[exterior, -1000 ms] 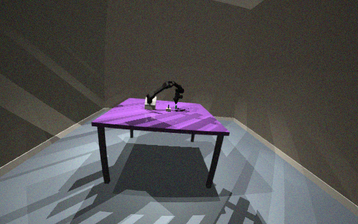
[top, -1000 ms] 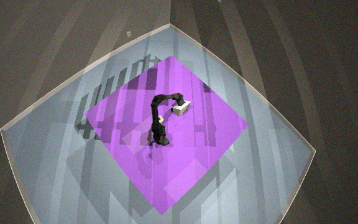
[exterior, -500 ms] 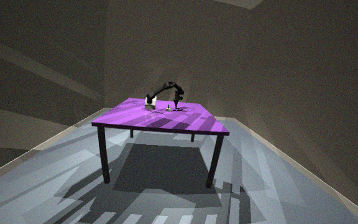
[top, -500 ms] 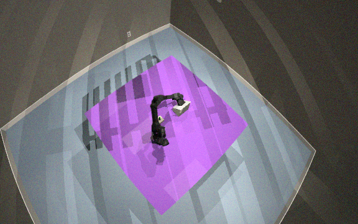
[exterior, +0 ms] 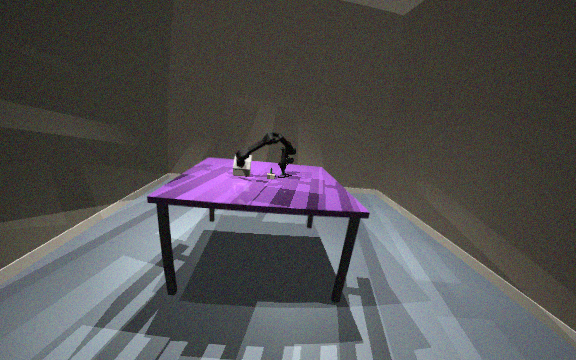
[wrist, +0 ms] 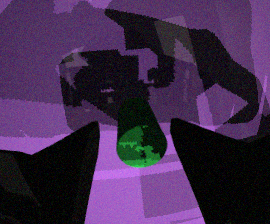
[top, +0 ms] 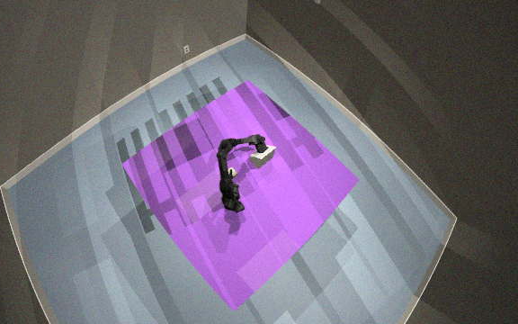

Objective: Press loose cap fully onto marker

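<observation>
At the centre of the wrist view, a green cap (wrist: 140,143) sits between the two dark fingers of the claw (wrist: 135,129), with the purple table (wrist: 146,209) showing below it. The claw is open about half way and is not gripping anything. The cap appears in the gap, but I cannot tell whether a finger touches it. Just above the cap there is a dark shape which I cannot identify. From the top view, the black arm (top: 224,162) rises from its base at a pale box and bends toward the lower left, where its end is near the middle of the table. A small pale holder block (top: 232,172) stands just beside the arm, between the claw and the box. On the far part of the table in the exterior view, the same holder block (exterior: 271,175) is seen with a thin dark marker (exterior: 271,170) upright in it. It stands between the box, at its left, and the claw, at its right. The cap is too small to find in these two wide views.
</observation>
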